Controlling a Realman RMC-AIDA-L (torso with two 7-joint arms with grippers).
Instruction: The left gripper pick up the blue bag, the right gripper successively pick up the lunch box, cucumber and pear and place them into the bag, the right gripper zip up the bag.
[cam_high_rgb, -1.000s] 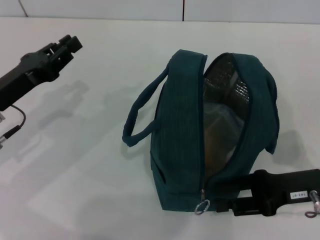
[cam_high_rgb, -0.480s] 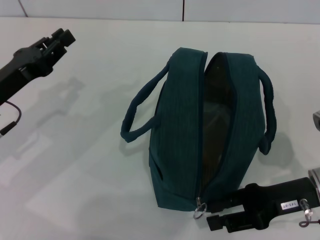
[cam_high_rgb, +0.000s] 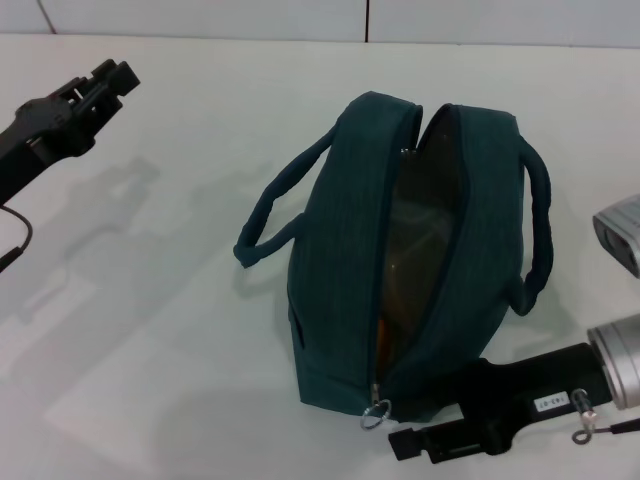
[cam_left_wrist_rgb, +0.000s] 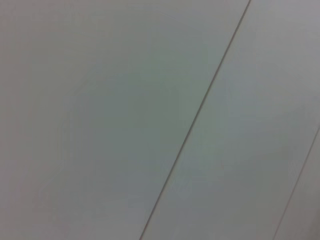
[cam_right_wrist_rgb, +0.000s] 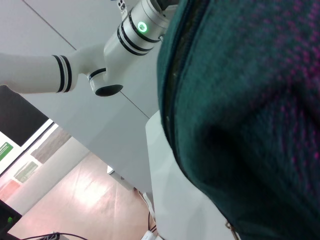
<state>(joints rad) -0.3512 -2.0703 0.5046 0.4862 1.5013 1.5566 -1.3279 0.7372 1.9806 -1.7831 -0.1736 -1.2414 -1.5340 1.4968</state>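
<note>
The blue bag (cam_high_rgb: 340, 260) stands in the middle of the white table (cam_high_rgb: 180, 330), its top zipper open along the whole length. A small orange patch, the pear (cam_high_rgb: 383, 328), shows deep in the opening. The lunch box and cucumber are hidden in the dark interior. The zipper's ring pull (cam_high_rgb: 376, 412) hangs at the bag's near end. My right gripper (cam_high_rgb: 408, 443), black with a white label, lies low just beside that ring, apart from it. My left gripper (cam_high_rgb: 105, 78) is open and empty, raised at the far left, away from the bag. The right half of the right wrist view is filled by bag fabric (cam_right_wrist_rgb: 250, 110).
The bag's two handles (cam_high_rgb: 268, 225) stick out to either side. A grey part of my right arm shows at the table's right edge. A black cable (cam_high_rgb: 15, 240) hangs under the left arm. The left arm's white wrist with its green ring (cam_right_wrist_rgb: 142, 26) shows beyond the bag.
The bag has shifted left and its opening has narrowed. My right gripper has moved nearer and left along the bag's near end. My left gripper has drawn back further left.
</note>
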